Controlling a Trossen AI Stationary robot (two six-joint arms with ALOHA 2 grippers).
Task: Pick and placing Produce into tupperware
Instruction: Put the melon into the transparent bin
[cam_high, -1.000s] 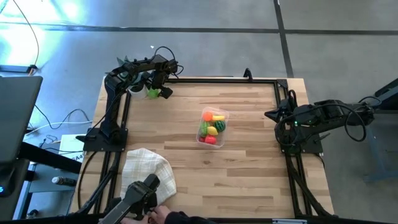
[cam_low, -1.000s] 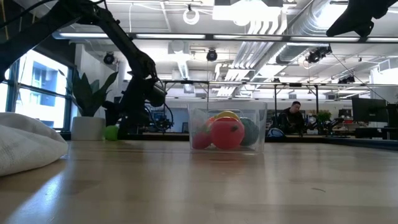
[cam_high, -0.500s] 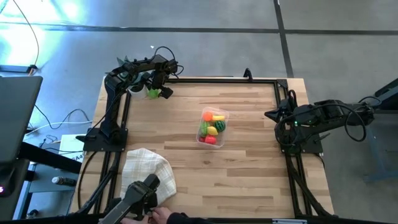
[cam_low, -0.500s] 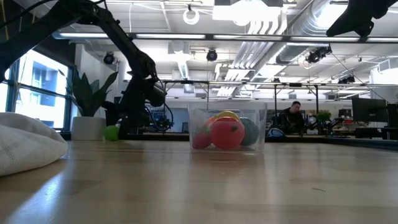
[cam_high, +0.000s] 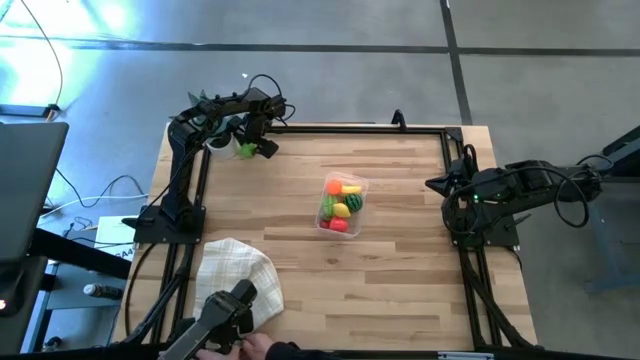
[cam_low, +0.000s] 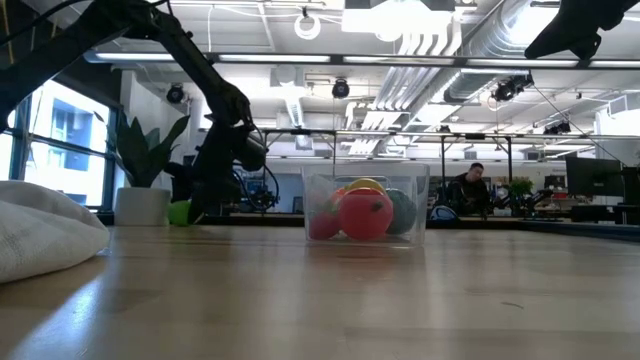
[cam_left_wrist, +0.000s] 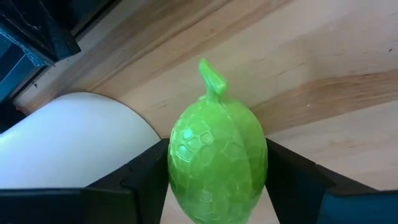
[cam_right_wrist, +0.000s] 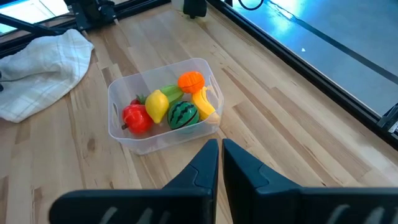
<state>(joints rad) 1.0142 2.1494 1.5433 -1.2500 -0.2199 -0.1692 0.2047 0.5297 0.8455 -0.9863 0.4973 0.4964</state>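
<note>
Wooden table (cam_high: 400, 270), clear tub (cam_high: 342, 203), checked cloth (cam_high: 235, 270), white pot (cam_low: 140, 206), green fruit (cam_left_wrist: 216, 163)

No text, label, brand or number can be read anywhere.

One small clear plastic tub (cam_right_wrist: 163, 102) sits near table centre, holding seven toy produce pieces: two red (cam_right_wrist: 137, 117), one light green, one yellow lemon-shaped (cam_right_wrist: 157, 106), one dark green striped (cam_right_wrist: 184, 114), one orange (cam_right_wrist: 191, 81), one yellow banana-shaped (cam_right_wrist: 206, 101). One light green bumpy toy fruit (cam_left_wrist: 217, 162) lies at the table's 11 o'clock corner beside one white pot (cam_left_wrist: 74, 146). One checked beige cloth (cam_high: 236, 270) lies at 7 o'clock.
</note>
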